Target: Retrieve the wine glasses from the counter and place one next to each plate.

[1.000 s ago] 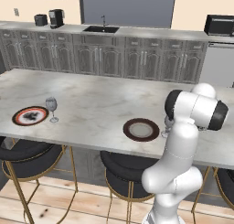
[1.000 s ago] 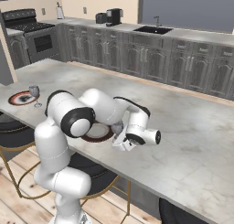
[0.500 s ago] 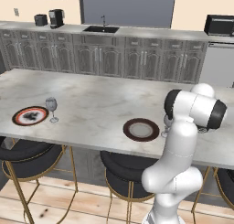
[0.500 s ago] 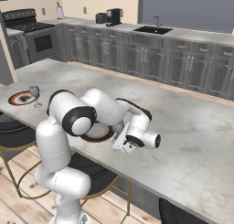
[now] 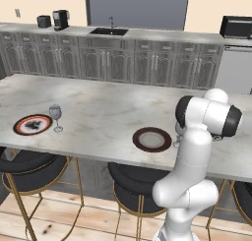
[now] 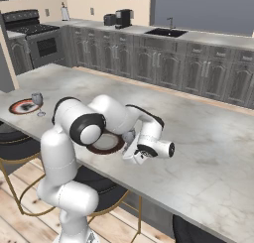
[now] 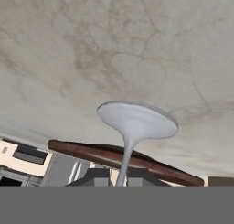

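Clear glass is standing beside each plate, so the task is looking nearly finished. One wine glass is sitting just right of the red plate at the far left of the counter. The second glass is resting on its foot just right of the brown plate, its stem running between the jaws; whether they are gripping it I cannot tell. Letting go and backing away seems all that is left.
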